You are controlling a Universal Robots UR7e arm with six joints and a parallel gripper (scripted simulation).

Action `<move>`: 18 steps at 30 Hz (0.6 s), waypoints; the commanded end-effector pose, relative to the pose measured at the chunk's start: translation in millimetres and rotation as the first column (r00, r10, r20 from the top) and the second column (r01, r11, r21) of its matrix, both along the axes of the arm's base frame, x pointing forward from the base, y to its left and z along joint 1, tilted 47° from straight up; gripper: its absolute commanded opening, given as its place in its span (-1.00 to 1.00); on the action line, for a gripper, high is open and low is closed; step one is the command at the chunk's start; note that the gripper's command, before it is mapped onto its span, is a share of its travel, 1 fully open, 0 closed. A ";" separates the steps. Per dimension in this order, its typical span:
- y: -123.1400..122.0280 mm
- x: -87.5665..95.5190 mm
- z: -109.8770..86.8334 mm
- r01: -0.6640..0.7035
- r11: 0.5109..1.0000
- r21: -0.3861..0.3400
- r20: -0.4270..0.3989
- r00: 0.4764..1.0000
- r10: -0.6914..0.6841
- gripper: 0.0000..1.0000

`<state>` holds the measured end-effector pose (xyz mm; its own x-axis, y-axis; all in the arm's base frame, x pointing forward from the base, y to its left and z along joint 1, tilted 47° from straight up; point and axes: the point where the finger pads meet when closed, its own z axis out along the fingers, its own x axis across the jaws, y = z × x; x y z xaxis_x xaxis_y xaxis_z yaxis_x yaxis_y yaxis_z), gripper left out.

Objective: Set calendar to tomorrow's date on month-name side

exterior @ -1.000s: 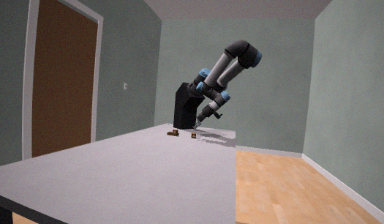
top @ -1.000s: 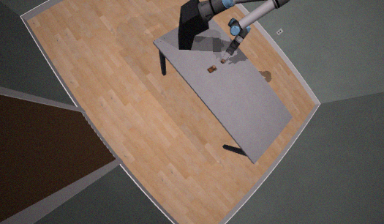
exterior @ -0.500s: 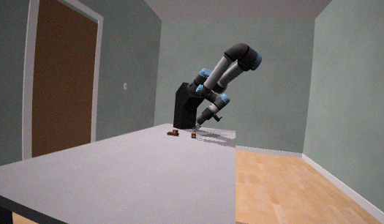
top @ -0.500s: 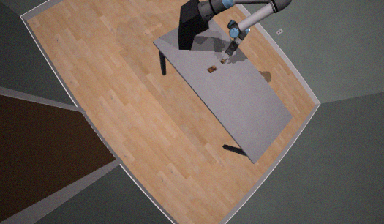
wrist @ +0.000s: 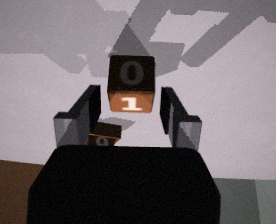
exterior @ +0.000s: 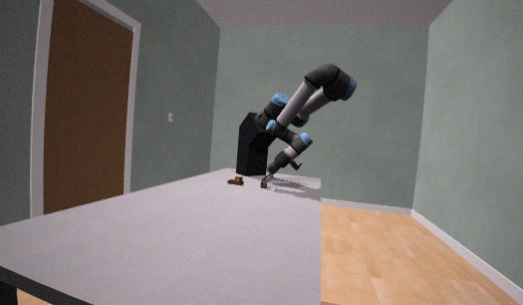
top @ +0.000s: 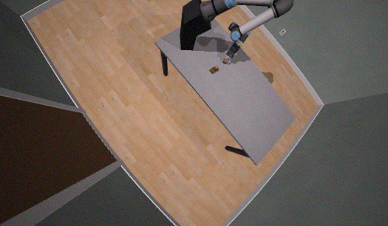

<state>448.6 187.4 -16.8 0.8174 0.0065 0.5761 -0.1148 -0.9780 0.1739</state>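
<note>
A brown wooden cube [wrist: 130, 83] [top: 225, 62] [exterior: 263, 184] stands alone on the grey table [top: 244, 103] [exterior: 189, 224] [wrist: 29, 83], outside the tray. In the wrist view it shows a 1 on top and a 0 on the face toward me. My gripper [wrist: 130, 100] [top: 227, 59] [exterior: 265, 179] is open and low over the table, one finger on each side of the cube's near part, with a gap on both sides. The small brown calendar tray [top: 213, 70] [exterior: 235, 181] lies a short way off; a bit of it [wrist: 104, 136] shows past my left finger, a digit on it partly hidden.
The arm's dark base block [top: 190, 26] [exterior: 251, 150] stands at the table's far end, close to the tray and cube. The table's side edge [exterior: 321, 219] runs just beyond the cube, with wooden floor [top: 140, 122] below.
</note>
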 end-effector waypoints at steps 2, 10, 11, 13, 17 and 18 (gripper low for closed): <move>5.1 4.9 -6.2 0.000 1.000 0.000 0.001 1.000 0.000 0.80; 7.4 6.9 -9.0 0.000 1.000 0.000 0.001 1.000 0.000 0.80; 7.6 7.1 -9.3 0.000 1.000 0.000 0.001 1.000 0.000 0.80; 7.8 7.3 -9.6 0.000 1.000 0.000 0.001 1.000 0.000 0.80; 8.0 7.5 -9.9 0.000 1.000 0.000 0.001 1.000 0.000 0.80; 8.0 7.5 -9.9 0.000 1.000 0.000 0.001 1.000 0.000 0.80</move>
